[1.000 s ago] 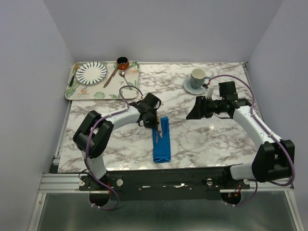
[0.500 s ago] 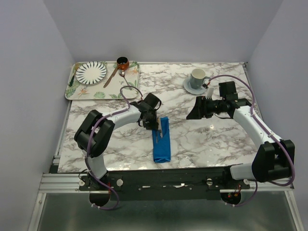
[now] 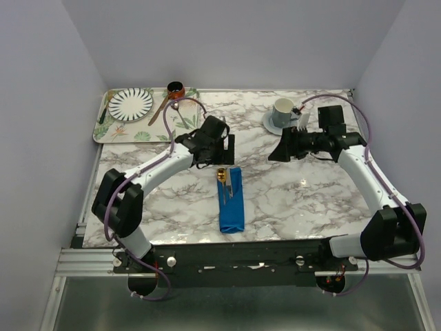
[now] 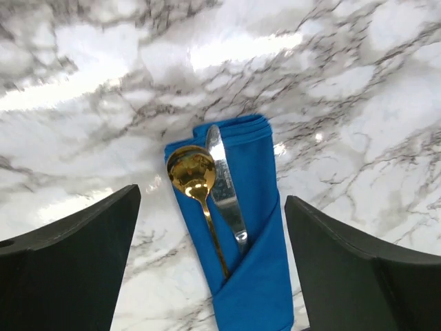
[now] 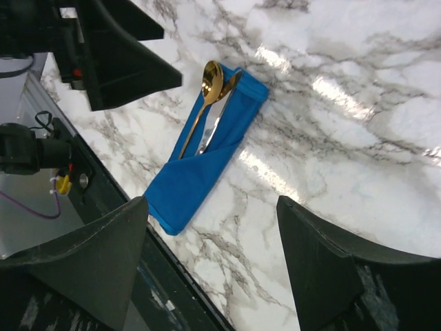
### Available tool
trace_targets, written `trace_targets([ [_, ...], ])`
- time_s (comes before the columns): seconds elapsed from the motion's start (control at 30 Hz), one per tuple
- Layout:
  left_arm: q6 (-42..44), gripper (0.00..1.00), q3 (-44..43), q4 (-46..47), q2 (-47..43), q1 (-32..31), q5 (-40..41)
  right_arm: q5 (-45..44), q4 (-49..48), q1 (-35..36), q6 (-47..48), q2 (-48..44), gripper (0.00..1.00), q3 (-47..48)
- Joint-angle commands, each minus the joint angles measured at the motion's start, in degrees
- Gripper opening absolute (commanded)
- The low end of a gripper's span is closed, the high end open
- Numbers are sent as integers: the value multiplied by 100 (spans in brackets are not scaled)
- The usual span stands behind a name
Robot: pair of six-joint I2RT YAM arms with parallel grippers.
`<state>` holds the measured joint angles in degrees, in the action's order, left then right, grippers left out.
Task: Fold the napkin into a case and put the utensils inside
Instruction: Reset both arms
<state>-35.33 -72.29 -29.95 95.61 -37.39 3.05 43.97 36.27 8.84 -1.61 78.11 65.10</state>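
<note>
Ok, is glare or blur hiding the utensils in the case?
Left wrist: gold spoon and silver piece sharp against the case, white glare streaks only on the marble. Right wrist: glare patches beside the case, none on it. Top external: even light, both pieces tiny, only the gold bowl stands out.

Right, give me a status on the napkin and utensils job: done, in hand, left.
Done: the napkin case is folded, narrow and blue, and the gold spoon and silver utensil sit in its pocket, heads poking out. In hand: nothing; the left gripper hovers open above it, and the right gripper is open off to the side. Left: seemingly nothing beyond pulling the arms away.
</note>
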Motion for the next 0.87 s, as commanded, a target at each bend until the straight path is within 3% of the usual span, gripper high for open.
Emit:
trace_targets([
  [0.0, 1456, 99, -722, -62, -596, 459, -93, -493, 231, -102, 432, -76, 89, 616],
  [0.2, 1880, 99, -2953, -1432, 18, 1979, -1717, -1065, 240, -488, 380, -427, 100, 829],
  [0.23, 2107, 99, -3062, -1469, 54, 2398, -1833, -1222, 240, -663, 363, -489, 100, 768],
  [0.37, 2837, 99, -3616, -2154, 291, 3000, -2275, -1513, 336, -1173, 328, -726, 100, 452],
  [0.47, 3302, 99, -2951, -2120, -15, 3088, -1887, -1768, 363, -1437, 328, -849, 100, -56],
  [0.6, 3498, 99, -1397, -1602, -578, 3079, -1360, -2058, 241, -1499, 459, -1148, 100, -759],
  [0.83, 3384, 99, -506, -1346, -965, 3036, -1087, -1963, 56, -1499, 530, -1351, 100, -1342],
])
